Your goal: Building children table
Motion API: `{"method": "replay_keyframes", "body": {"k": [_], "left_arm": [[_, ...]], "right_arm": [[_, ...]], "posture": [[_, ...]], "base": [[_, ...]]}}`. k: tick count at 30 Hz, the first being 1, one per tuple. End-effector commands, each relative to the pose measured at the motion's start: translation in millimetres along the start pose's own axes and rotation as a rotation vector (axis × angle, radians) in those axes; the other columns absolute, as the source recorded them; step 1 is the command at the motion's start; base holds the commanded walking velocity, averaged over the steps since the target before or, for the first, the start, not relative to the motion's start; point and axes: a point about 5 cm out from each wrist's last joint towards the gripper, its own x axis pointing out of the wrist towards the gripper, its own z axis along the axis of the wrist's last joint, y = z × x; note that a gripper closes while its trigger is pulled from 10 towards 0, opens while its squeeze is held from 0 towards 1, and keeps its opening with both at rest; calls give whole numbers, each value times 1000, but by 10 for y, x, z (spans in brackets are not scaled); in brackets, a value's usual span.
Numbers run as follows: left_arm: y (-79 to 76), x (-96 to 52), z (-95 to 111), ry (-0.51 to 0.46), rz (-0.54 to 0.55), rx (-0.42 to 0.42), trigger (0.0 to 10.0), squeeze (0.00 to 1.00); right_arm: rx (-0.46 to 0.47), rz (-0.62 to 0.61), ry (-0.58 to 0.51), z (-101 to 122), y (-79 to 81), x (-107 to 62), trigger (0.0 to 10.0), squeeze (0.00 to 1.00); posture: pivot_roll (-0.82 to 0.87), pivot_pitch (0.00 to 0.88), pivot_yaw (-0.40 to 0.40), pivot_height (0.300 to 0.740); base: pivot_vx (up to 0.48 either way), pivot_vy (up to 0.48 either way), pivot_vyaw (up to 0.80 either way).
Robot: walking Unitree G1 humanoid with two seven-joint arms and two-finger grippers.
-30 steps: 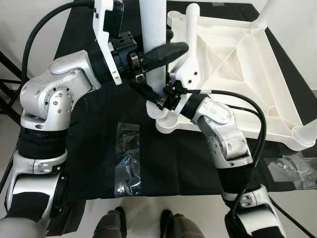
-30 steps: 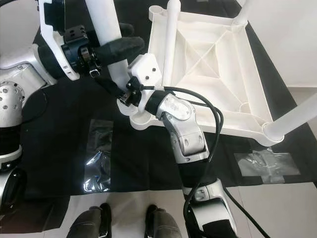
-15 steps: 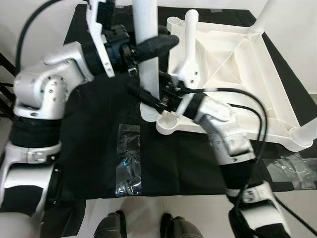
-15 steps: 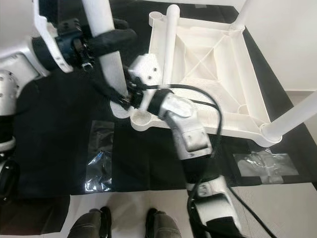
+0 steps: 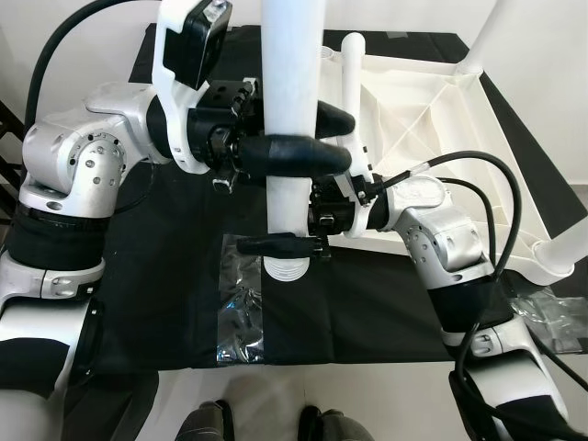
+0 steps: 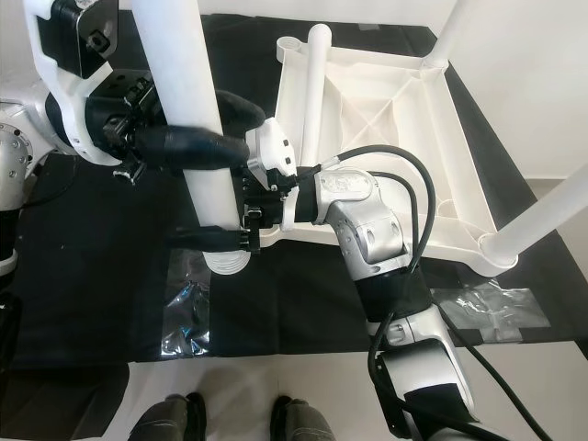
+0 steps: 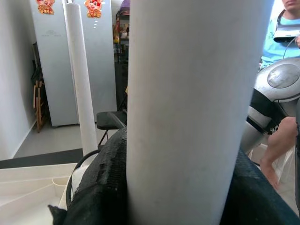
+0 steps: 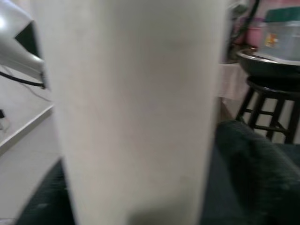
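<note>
I hold a thick white table leg (image 5: 292, 101) upright with both grippers. My left gripper (image 5: 299, 140) is shut around its middle, one black finger (image 5: 292, 154) across the front. My right gripper (image 5: 287, 244) is shut on it just above the ribbed lower end (image 5: 288, 270), which hangs over the black cloth (image 5: 156, 276). The white tabletop (image 5: 432, 87) lies upside down to the right, its near-left corner behind my right wrist. Two more legs stand in its other corners, one (image 5: 485, 37) at the back, one (image 5: 570, 250) at the right; a third lies on it along its left side.
Crumpled clear plastic bags lie on the cloth, one (image 5: 241, 308) below the leg's end and one (image 5: 556, 312) at the right edge. My feet (image 5: 266, 424) stand at the cloth's front edge. A person (image 7: 283, 42) stands behind in the left wrist view.
The leg's lower end has come away from the tabletop's near-left corner toward me and now hangs over the cloth. Both grippers went with it, and the right one sits lower on it.
</note>
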Motion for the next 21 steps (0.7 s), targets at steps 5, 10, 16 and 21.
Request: {"method": "replay_keyframes", "body": {"k": [5,10,16,21], "left_arm": [[-107,217,-10,-30,-201,-50,0,0],[-42,236,-35,-56,-200,-73,0,0],[-1,238,-63,-59,-167,-90,0,0],[182,80,-172,-65,84,-146,10000,1000]], "right_arm": [[15,1,-12,-3,-62,-3,0,0],[51,33,-41,-12,-33,-18,0,0],[62,10,-48,-18,-41,-67,0,0],[52,-113,-54,-31,-133,-195,0,0]], "posture": [[67,106,-68,740],[60,112,-62,740],[54,118,-59,740],[46,149,-56,740]], "base": [[0,0,0],[0,0,0],[0,0,0],[0,0,0]]}}
